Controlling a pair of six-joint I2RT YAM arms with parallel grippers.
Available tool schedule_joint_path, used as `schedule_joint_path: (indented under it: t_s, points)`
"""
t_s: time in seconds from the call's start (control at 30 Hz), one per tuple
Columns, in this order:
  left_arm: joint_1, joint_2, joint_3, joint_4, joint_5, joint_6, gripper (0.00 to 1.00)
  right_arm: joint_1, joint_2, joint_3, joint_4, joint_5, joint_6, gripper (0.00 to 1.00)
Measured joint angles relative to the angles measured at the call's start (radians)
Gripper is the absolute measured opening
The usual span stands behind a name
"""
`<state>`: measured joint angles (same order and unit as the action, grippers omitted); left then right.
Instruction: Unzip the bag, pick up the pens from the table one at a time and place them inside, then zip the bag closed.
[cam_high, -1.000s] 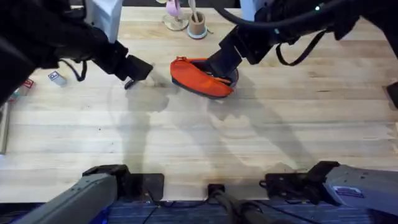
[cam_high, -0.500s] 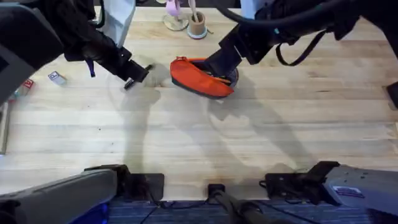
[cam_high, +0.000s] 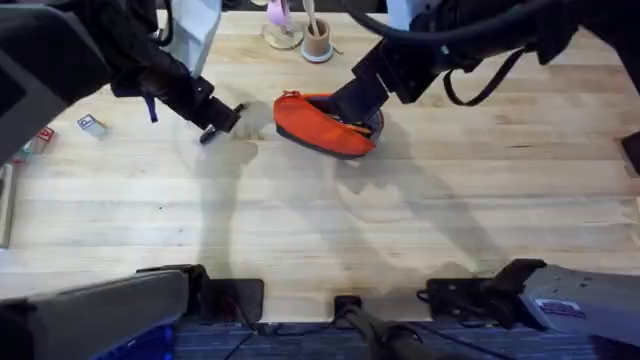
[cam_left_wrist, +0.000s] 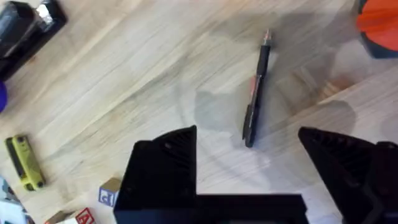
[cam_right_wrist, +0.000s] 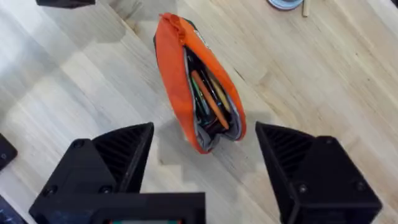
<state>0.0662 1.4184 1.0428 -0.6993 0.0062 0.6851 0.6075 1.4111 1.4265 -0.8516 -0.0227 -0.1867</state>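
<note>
The pale plank table (cam_high: 420, 220) carries everything. Toward its far middle lies the orange bag (cam_high: 322, 127), its zipper open, with several pens and an orange stick showing in its dark inside (cam_right_wrist: 208, 99). The right gripper (cam_right_wrist: 205, 146) hangs high above the bag's right end, its jaws spread wide and holding nothing. The left gripper (cam_left_wrist: 249, 165) hovers to the left of the bag, well clear of it, its jaws likewise released and empty above the wood. Between those jaws, flat on the table, lies one slim black pen (cam_left_wrist: 256, 90) with a reddish mark on its barrel, apparently a label. Farther left lie a black stapler (cam_left_wrist: 25, 25), a yellow-and-black tool (cam_left_wrist: 25, 163) and a small lettered block (cam_high: 91, 124). At the far edge stands a small wooden cup (cam_high: 317, 42).
</note>
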Motion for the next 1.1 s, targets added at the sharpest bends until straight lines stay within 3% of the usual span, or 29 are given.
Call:
schedule_joint_path:
  t_s: [0.57, 1.1]
  points:
    - [0.0, 0.255, 0.0, 0.058, 0.001, 0.042, 0.993, 0.0, 0.0, 0.0, 0.0, 0.0, 0.0, 0.998]
    - [0.001, 0.283, 0.022, 0.051, 0.03, 0.051, 0.995, 0.0, 0.0, 0.0, 0.0, 0.0, 0.0, 0.998]
